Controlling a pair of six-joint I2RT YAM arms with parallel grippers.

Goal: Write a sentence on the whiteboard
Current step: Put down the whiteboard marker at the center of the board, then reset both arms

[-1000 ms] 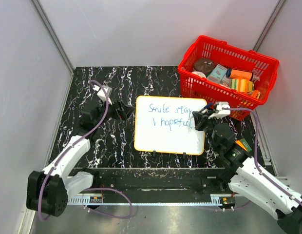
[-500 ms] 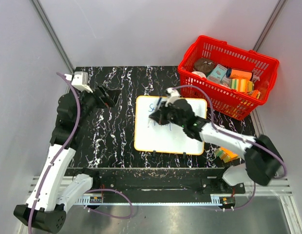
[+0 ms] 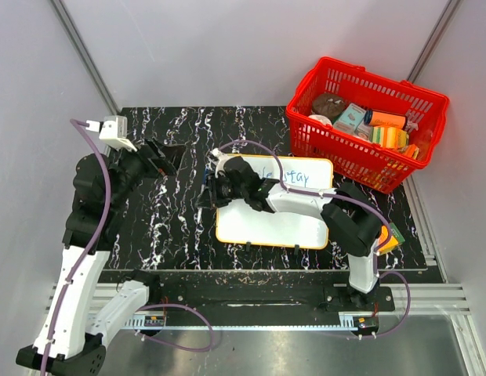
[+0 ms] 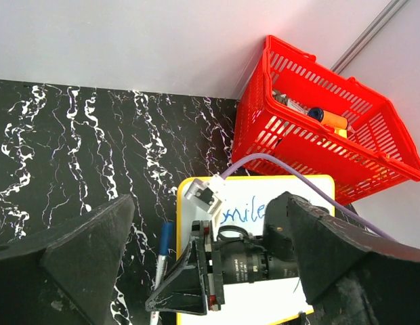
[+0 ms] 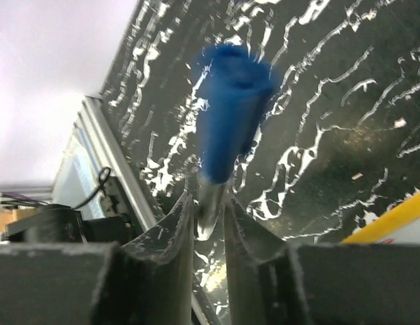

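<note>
Right gripper (image 3: 214, 186) is letting go of a blue marker (image 5: 230, 108). In the right wrist view both fingers (image 5: 175, 233) are easing off the barrel and the blue end sticks out past them, kinda blurry, over the dark tabletop, with a sliver of yellow frame in the corner. The whiteboard (image 3: 274, 225) lies flat around the middle of the black marble table (image 3: 188, 227), its orange-yellow frame squared up with the table edges. The right arm reaches across it from the right, so the gripper ends up at the board's upper-left corner. As for the sentence (image 3: 294, 174), only "stay" is readable from the top camera. The left wrist view catches "mile" in blue just beside the arm, and the rest is hidden under it. Left gripper (image 3: 166, 159) hangs off to the left of the board, well apart from it, with its fingers (image 4: 88, 250) spread wide and nothing between them. A red basket (image 3: 306, 135) full of assorted stuff sits at the table's far right corner, just beside the board's upper-right corner.
</note>
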